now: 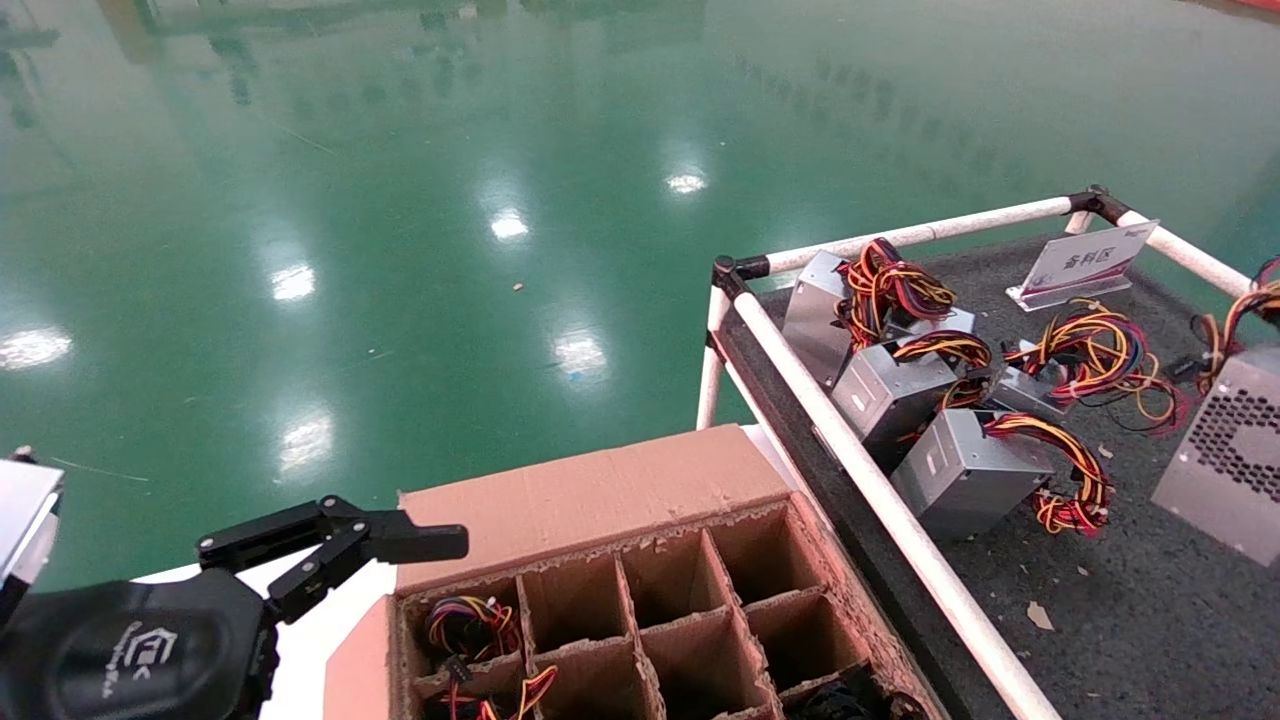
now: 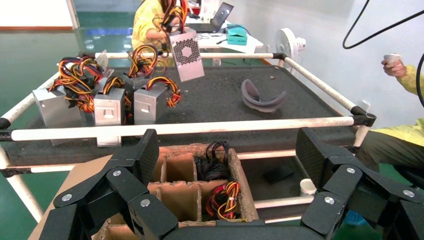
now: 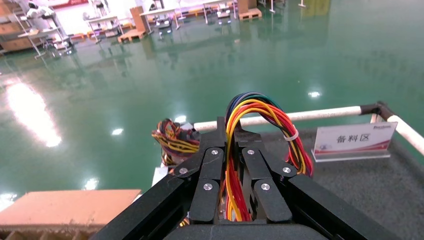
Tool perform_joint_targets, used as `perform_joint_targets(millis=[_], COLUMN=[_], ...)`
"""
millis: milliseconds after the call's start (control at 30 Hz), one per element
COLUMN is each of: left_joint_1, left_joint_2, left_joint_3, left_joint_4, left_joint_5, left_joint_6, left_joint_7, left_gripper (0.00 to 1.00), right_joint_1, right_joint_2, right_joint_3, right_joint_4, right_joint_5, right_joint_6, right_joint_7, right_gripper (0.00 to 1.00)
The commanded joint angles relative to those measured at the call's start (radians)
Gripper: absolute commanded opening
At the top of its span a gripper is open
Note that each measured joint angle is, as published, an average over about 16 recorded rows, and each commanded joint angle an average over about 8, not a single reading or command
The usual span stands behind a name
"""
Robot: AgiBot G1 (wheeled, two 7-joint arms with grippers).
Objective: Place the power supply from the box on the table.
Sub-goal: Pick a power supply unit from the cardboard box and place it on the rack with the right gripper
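The power supply, a grey unit with a honeycomb grille, hangs tilted over the table at its right side; it also shows in the left wrist view. My right gripper is shut on its bundle of red, orange and yellow wires; this gripper is outside the head view. The brown box with its grid of cells stands left of the table. My left gripper hovers open by the box's left side, nothing between its fingers.
Several grey units with wire bundles lie along the table's white rail. A sign stands at the table's back. A grey curved piece lies on the table. Wires fill some box cells. A person in yellow sits nearby.
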Motion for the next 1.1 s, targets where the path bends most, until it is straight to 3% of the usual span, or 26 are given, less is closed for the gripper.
perform_joint_targets(millis=[33,400,600,867,1100], left_joint_1=[0.000,0.000,0.000,0.000,0.000], left_joint_2=[0.000,0.000,0.000,0.000,0.000], left_joint_3=[0.000,0.000,0.000,0.000,0.000], left_joint_4=[0.000,0.000,0.000,0.000,0.000], left_joint_5=[0.000,0.000,0.000,0.000,0.000], left_joint_6=[0.000,0.000,0.000,0.000,0.000], left_joint_7=[0.000,0.000,0.000,0.000,0.000], left_gripper=[1.00,1.00,1.00,1.00,1.00], right_joint_1=[0.002,0.006,0.014,-0.001,-0.020], right_joint_2=[-0.004,-0.080,-0.102,-0.145,-0.166], right_joint_3=[-0.006,-0.028,-0.036,-0.043,-0.042], right_joint_4=[-0.014,-0.068,-0.077,-0.096,-0.106], right_joint_5=[-0.010,-0.045,-0.057,-0.066,-0.063], right_joint_6=[0.001,0.127,0.159,0.129,0.033], right_joint_7=[-0.012,-0.073,-0.085,-0.086,-0.083], right_gripper=[0.00,0.00,0.00,0.00,0.00])
